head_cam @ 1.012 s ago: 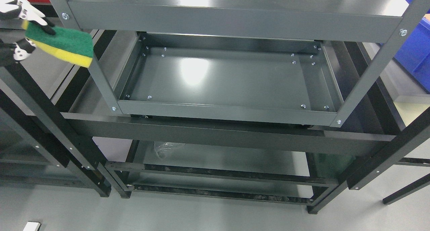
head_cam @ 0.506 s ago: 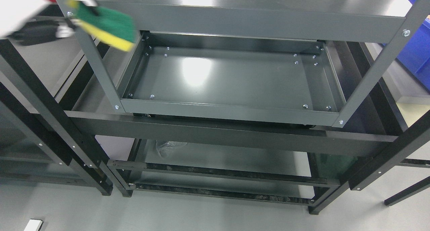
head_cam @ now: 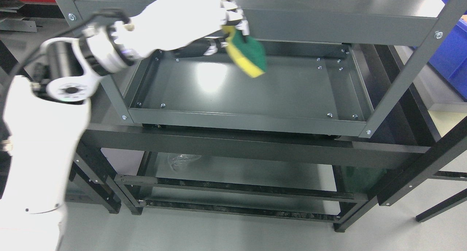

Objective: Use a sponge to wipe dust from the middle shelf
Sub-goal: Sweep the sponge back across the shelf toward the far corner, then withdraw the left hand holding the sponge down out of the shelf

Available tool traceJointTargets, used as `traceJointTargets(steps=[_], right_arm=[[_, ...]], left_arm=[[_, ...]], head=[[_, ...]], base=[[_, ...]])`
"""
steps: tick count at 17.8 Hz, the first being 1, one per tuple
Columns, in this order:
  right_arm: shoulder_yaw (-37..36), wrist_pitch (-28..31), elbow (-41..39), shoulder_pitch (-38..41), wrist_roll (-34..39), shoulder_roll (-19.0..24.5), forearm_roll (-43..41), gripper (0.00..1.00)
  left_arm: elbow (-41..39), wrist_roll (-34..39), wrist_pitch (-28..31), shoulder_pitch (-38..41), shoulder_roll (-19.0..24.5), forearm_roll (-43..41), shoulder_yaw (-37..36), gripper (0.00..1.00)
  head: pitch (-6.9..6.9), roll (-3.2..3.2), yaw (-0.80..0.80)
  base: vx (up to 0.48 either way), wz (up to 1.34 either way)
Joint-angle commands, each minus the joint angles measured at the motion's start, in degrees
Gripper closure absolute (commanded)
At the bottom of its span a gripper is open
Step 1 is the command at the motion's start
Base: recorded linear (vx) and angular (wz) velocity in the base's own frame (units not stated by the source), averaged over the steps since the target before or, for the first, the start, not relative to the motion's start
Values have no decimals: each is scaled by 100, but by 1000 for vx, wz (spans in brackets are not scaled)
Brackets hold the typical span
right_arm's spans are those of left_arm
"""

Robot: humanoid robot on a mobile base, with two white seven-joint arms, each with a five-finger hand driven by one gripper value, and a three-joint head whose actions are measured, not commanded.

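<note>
sponge (head_cam: 246, 56): 1 | hand (head_cam: 189, 19): 1 | blue bins (head_cam: 450, 50): 1

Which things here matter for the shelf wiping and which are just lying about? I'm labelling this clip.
Belong to the job:
left hand, gripping the sponge
green and yellow sponge
grey middle shelf

Just lying about:
blue bin at right
crumpled clear plastic on the lower shelf
white object on the floor

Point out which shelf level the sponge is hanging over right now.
The middle shelf, the shallow grey tray with bolts in its corners. The left hand holds the sponge above its back area; the top shelf sits higher, the bottom shelf far below.
</note>
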Motion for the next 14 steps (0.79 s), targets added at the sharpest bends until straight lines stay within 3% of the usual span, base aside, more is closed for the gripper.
traceJointTargets(steps=[1,9,12,14], right_arm=[[0,4,-100,0,-1,-100,0,0],[8,4,-100,0,-1,-100,0,0],[0,4,-100,0,-1,-100,0,0],[0,4,-100,0,-1,-100,0,0]], left_arm=[[295,706,618,-437,-1420,-692,-2176,99],[357,1059,953,-393,-1420,-578,-2756,99],[444,1209,1032,-192,-1420,69,-3168,98],[454,1218,1207,456,-1420,694,-3249,98]], head=[[0,0,0],[0,0,0],[0,0,0],[0,0,0]], base=[[0,0],[0,0],[0,0],[0,0]])
